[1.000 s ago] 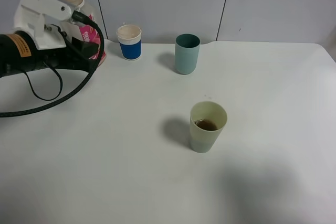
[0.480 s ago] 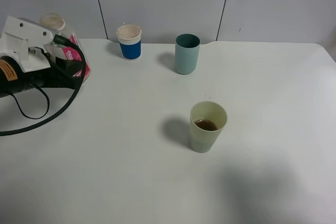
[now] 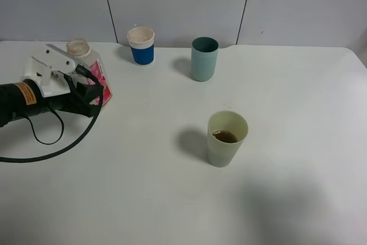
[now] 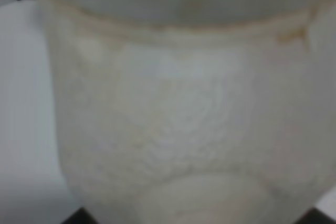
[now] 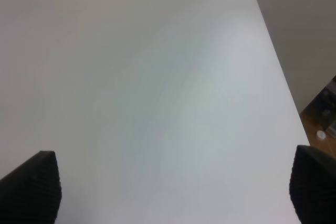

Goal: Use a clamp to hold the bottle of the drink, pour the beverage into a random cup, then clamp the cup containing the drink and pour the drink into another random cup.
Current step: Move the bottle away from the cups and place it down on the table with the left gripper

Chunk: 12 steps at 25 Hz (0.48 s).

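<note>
At the far left of the table (image 3: pixel 287 96), the left clamp (image 3: pixel 92 93) is closed on the bottle of the drink (image 3: pixel 87 60), which is roughly upright. First pour judged done: beverage (image 3: pixel 225 136) lies in the pale yellow-green tumbler (image 3: pixel 225 142), near centre. Outstanding: grip that tumbler and pour into the teal tumbler (image 3: pixel 204 59), far centre, whose contents cannot be made out. The right clamp (image 5: pixel 173 192) stands open and holds nothing.

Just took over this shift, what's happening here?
The left gripper is shut on the pink-labelled bottle at the left of the table. The yellow-green cup holds some brown drink, so the first pour looks done. The teal cup and paper cup stand at the back. The right gripper hangs open over bare table.
</note>
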### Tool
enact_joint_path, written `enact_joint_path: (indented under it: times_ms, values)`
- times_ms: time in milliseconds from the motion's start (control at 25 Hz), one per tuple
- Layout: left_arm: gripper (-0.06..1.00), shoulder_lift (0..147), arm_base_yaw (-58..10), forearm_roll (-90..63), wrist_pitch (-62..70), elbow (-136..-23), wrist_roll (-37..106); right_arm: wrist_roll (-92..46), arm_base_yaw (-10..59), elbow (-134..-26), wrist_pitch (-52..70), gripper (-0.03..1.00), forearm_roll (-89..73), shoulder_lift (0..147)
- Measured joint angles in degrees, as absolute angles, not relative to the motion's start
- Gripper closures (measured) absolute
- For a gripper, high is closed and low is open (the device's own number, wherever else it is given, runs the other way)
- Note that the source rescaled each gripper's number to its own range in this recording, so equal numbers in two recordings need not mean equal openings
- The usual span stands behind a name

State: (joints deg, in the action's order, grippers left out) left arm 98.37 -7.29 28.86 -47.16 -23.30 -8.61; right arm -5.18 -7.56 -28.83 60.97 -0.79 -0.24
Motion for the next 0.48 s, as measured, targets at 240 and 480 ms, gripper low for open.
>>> enact_joint_path:
  times_ms: [240, 480]
  values:
    - [0.94, 102.2, -7.3, 28.9, -50.6, -23.3, -4.4, -5.2, -7.6, -28.8, 61.0, 0.37, -0.8, -0.2]
    - [0.94, 104.8, -7.3, 28.9, -51.5, -23.3, -3.9, -5.2, -7.6, -28.8, 61.0, 0.37, -0.8, -0.2]
